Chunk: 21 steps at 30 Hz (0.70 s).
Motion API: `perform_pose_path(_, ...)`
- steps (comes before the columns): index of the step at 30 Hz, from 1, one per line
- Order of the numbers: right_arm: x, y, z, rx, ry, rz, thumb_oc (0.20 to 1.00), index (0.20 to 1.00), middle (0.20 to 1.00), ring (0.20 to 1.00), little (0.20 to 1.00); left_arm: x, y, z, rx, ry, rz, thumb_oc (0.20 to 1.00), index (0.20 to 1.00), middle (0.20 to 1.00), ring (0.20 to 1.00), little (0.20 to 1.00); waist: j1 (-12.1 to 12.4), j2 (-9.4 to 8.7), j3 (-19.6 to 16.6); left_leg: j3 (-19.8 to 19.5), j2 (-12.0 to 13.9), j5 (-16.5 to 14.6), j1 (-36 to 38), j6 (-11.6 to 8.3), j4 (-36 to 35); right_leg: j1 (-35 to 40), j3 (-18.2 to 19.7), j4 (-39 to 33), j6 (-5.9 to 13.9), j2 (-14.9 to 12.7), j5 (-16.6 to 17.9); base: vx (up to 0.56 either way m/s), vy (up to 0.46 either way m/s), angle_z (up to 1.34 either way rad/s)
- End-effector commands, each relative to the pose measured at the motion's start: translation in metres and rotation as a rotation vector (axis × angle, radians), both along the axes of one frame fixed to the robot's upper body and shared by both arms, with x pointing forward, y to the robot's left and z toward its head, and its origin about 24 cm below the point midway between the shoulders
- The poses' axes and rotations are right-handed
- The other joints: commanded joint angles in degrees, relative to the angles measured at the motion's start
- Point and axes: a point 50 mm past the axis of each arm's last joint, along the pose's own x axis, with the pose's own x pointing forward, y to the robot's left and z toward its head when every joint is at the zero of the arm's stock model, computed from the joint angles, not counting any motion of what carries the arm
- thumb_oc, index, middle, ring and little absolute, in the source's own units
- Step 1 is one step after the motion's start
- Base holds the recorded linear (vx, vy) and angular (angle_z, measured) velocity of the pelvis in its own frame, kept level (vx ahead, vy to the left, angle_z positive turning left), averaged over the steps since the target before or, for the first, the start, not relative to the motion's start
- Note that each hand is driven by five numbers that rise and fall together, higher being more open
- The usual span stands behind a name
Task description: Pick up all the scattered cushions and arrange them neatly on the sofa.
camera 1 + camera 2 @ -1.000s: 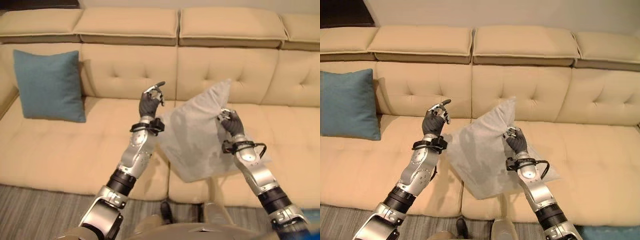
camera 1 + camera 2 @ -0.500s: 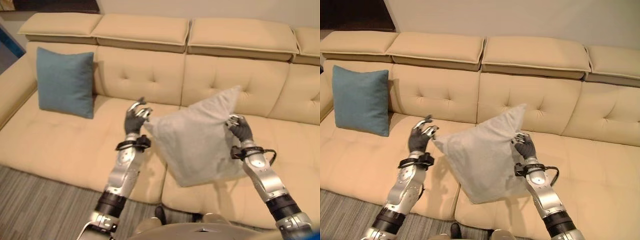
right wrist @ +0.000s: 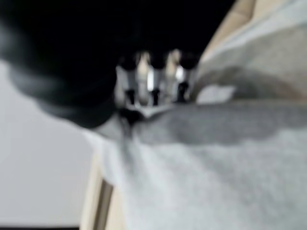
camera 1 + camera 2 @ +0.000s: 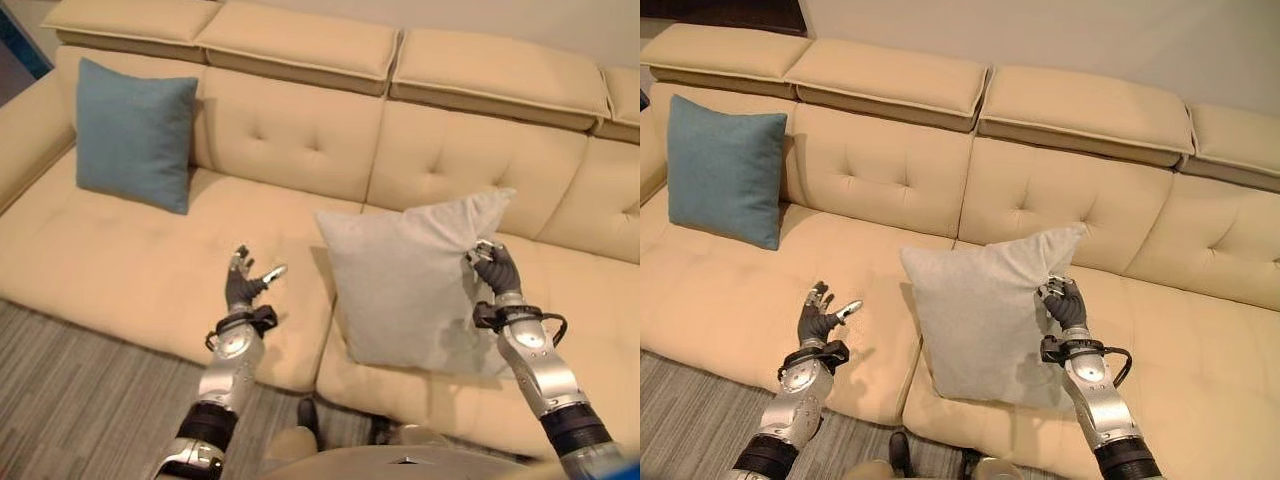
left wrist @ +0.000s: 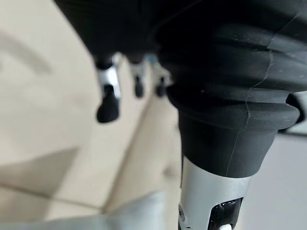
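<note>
- Your right hand (image 4: 495,268) pinches the grey cushion (image 4: 410,285) by its upper corner; the cushion stands on the sofa (image 4: 130,270) seat, at the middle.
- Your left hand (image 4: 241,289) hangs apart over the seat edge, fingers spread, holding nothing.
- Let go now and the cushion may tip forward off the seat, as it does not look propped against the backrest.
- The blue cushion (image 4: 133,135) already leans upright at the far left.

One cushion (image 4: 135,135) leans at the sofa's (image 4: 290,140) left, another cushion (image 4: 410,285) stands mid-seat.

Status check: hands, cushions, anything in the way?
Right hand gripping grey cushion upright on sofa. Left hand open. Blue cushion placed.
</note>
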Motion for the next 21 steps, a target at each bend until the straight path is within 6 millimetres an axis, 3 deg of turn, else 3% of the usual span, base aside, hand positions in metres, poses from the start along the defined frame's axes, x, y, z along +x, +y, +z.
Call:
perform_pose_path(1, 0.022, 0.029, 0.075, 0.105, -0.379, 0.117, 0.200, 0.200, 0.200, 0.200, 0.200, 0.028, -0.009, 0.017, 0.028, -0.072, -0.055, 1.000, 1.000, 1.000, 1.000, 1.000, -0.89, -2.05, 1.51, 0.77, 1.68, -1.76, -2.94, -3.69, 4.30, -1.65, -0.62, 1.70, 5.43, -2.53, -1.06, -0.18, -0.017, -0.08)
perform_pose_path(7, 0.027, 0.049, 0.093, 0.184, -0.442, 0.208, 0.200, 0.200, 0.200, 0.200, 0.200, 0.040, -0.006, 0.004, 0.016, 0.028, 0.012, 1.000, 1.000, 1.000, 1.000, 1.000, -2.20, -3.31, 2.89, 1.43, 2.10, -1.49, -8.30, -3.84, 6.81, -7.05, 0.45, 3.10, 5.37, -2.49, 0.19, -0.09, -0.007, -0.17)
perform_pose_path(21, 0.029, 0.067, 0.135, 0.261, -0.597, 0.323, 0.200, 0.200, 0.200, 0.200, 0.200, 0.079, -0.008, 0.032, 0.012, -0.013, -0.001, 1.000, 1.000, 1.000, 1.000, 1.000, -5.54, -5.90, 3.53, 0.96, 3.51, -1.27, -24.25, -4.42, 14.50, -22.01, 0.72, 7.43, 5.16, -2.85, 2.52, -0.07, -0.026, -0.06)
